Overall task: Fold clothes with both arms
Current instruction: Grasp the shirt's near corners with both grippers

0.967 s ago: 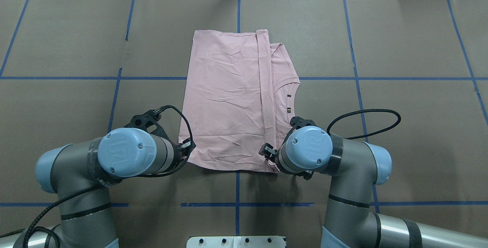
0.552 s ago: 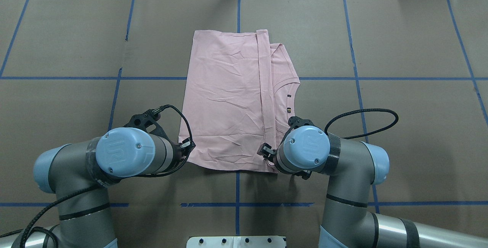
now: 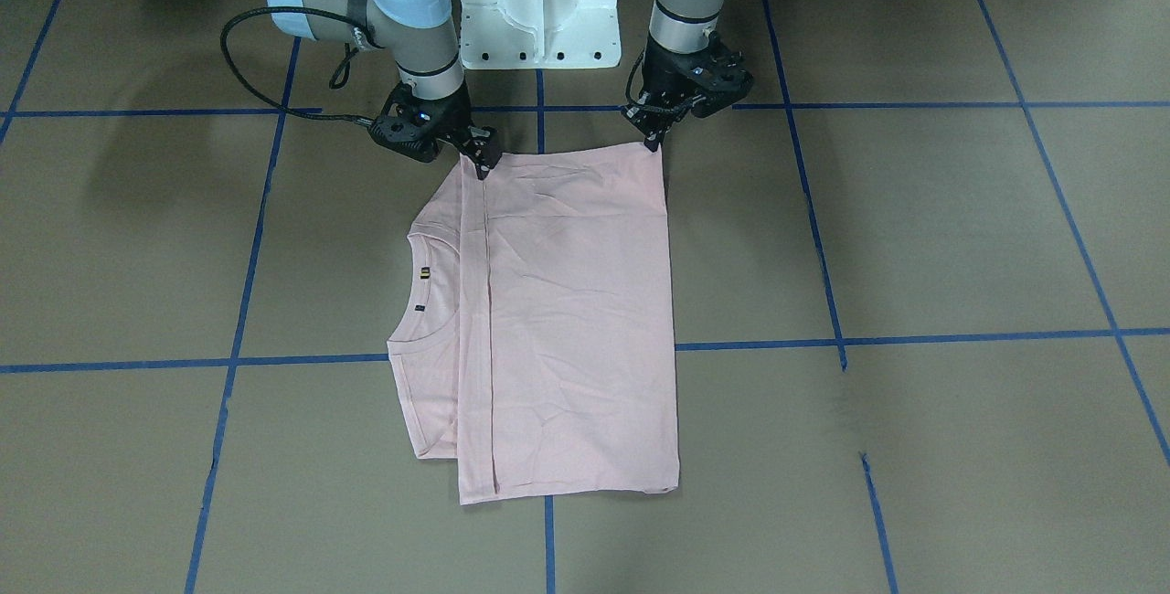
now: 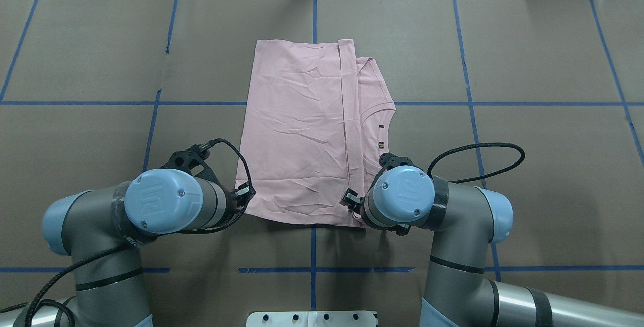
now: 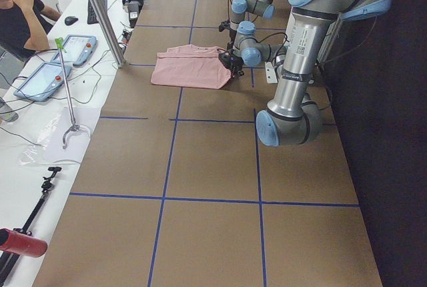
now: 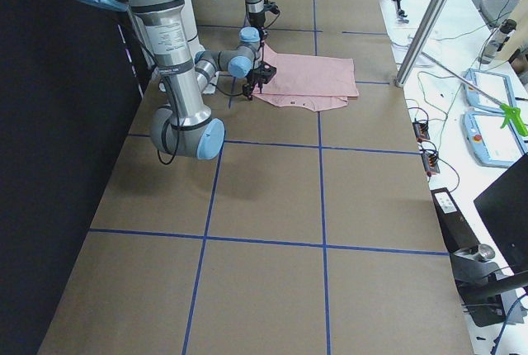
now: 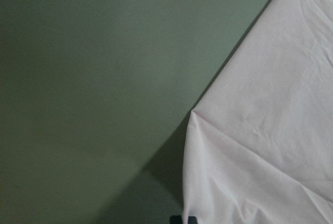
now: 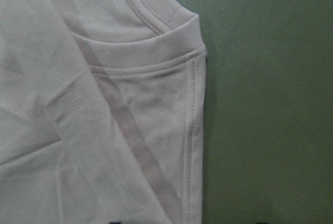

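Here, one pale pink T-shirt [image 4: 297, 136] lies flat near the middle of the table [image 4: 528, 65], folded into a tall rectangle with its plain side up. Its ribbed collar [image 3: 411, 279] shows along the side nearer the right arm [image 4: 407, 196].

Two grey arms with light-blue joint caps reach down to the shirt's edge nearest the robot, one at each corner. The left gripper [image 3: 654, 139] meets the corner on its side. Its fingers look drawn together on the cloth, and the left wrist view shows that corner puckered and casting a shadow on the table. The right gripper [image 3: 482, 160] sits on the other near corner, where a long fold strip ends. Its fingers are still open and are not pinching the cloth yet.

The table is covered in brown paper and marked into large squares with blue tape lines [image 4: 75, 102]. A white base [image 3: 539, 9] stands between the arms. Along the far side runs a white side table [image 5: 40, 147] with two handheld screens [image 5: 40, 80] and cables, and a person [image 5: 20, 13] sits there.
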`<state>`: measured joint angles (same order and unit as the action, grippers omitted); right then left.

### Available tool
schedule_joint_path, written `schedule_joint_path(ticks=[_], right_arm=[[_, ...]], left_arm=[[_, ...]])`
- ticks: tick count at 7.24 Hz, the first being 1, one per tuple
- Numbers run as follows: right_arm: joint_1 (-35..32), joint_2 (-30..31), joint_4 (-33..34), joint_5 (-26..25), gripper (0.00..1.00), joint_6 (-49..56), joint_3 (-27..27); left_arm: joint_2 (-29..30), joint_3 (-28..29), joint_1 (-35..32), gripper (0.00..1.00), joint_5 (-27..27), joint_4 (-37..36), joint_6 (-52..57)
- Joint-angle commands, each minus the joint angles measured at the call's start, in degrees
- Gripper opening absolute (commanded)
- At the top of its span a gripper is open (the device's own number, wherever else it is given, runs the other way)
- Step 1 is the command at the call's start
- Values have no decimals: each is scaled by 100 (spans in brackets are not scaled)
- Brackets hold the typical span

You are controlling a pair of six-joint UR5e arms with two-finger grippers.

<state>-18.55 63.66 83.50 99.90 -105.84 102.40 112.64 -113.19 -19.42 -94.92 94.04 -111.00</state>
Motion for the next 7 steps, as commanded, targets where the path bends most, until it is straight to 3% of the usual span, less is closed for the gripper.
schedule_joint_path(ticks=[1,4,7], right_arm=[[0,-3,0,3,37,36,0],[0,-21,0,3,0,168,-27],[-35,-117,0,29,0,221,-9]], left_arm=[[-6,-2,0,0,0,0,0],[-50,7,0,0,0,0,0],[-49,-2,17,0,0,0,0]])
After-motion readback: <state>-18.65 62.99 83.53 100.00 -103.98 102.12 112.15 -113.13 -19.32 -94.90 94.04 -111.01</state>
